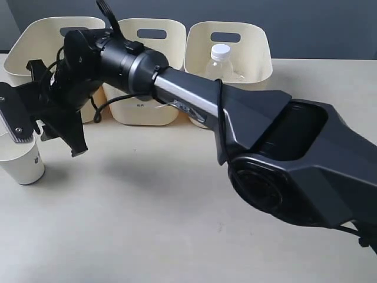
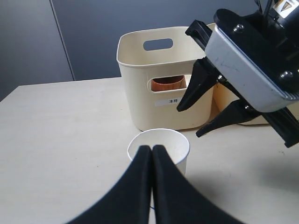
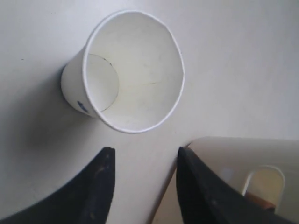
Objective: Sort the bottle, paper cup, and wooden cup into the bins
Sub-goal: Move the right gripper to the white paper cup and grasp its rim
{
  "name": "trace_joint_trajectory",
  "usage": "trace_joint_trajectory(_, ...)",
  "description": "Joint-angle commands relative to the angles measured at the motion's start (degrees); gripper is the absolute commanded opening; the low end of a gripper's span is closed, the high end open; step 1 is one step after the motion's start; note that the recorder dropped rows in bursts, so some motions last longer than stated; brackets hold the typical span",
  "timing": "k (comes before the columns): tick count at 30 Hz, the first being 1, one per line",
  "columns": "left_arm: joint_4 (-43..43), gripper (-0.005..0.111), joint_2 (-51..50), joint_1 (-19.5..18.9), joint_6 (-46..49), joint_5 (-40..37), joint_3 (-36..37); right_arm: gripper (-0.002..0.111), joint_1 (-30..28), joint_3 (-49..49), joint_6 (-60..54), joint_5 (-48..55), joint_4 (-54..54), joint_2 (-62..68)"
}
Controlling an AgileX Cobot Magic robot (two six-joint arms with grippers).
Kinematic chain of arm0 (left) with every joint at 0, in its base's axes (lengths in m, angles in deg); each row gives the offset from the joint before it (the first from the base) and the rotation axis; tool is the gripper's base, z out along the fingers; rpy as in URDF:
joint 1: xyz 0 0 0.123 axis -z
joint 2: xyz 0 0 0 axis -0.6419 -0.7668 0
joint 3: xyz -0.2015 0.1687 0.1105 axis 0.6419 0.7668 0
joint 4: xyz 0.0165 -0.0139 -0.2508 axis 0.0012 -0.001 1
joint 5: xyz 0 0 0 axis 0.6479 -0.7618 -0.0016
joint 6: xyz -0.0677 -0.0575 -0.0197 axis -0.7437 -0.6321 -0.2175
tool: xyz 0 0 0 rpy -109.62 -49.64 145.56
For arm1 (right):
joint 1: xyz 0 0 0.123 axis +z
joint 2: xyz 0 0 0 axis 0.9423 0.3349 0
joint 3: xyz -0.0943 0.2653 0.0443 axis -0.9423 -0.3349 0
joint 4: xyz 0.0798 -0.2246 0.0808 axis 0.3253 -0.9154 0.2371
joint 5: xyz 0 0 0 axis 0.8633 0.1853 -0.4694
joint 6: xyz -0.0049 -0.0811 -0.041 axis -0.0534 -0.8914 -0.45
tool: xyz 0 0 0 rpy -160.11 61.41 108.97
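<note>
Paper cup (image 1: 22, 163) stands upright on the surface (image 1: 147, 224), just in front of the left bin (image 1: 35, 44). Right end effector (image 3: 142, 175) hovers above it, open and empty. I'd straddle one wall of the cup, then pinch gently so it doesn't crush.

A robotics test bay, by every visible sign: a plain, pale bench (image 1: 147, 236) stands before a bare dark grey-blue wall (image 2: 93, 37) divided by a thin vertical seam, with no furnishings or decoration in sight. Three identical cream bins (image 1: 144, 65) stand in a tidy row at the back of the bench, each with a small white printed label (image 2: 174, 100) on its front, an arrangement more typical of a staged trial than of a home or shop. A large black industrial arm (image 1: 283, 153), its exposed cables looped along the wrist, dominates the scene.
</note>
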Motion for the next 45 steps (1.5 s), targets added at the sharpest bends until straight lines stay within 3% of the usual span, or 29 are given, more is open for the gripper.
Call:
trace_joint_trajectory(1,-0.1,0.000,0.3,0.3,0.0,0.7,0.1,0.042,0.4,0.1,-1.8,-1.6,1.5,0.4)
trace_joint_trajectory(9,-0.1,0.000,0.3,0.3,0.0,0.7,0.1,0.042,0.7,0.1,-6.0,-7.7,2.5,3.2)
trace_joint_trajectory(22,-0.1,0.000,0.3,0.3,0.0,0.7,0.1,0.042,0.9,0.1,-6.4,-4.4,4.8,3.9)
trace_joint_trajectory(29,-0.1,0.000,0.3,0.3,0.0,0.7,0.1,0.042,2.4,0.1,-5.0,-5.4,1.4,3.9)
trace_joint_trajectory(34,-0.1,0.000,0.3,0.3,0.0,0.7,0.1,0.042,2.3,0.1,3.6,-7.0,-6.9,3.5)
trace_joint_trajectory(45,-0.1,0.000,0.3,0.3,0.0,0.7,0.1,0.042,3.9,0.1,3.0,-1.9,-8.1,0.4)
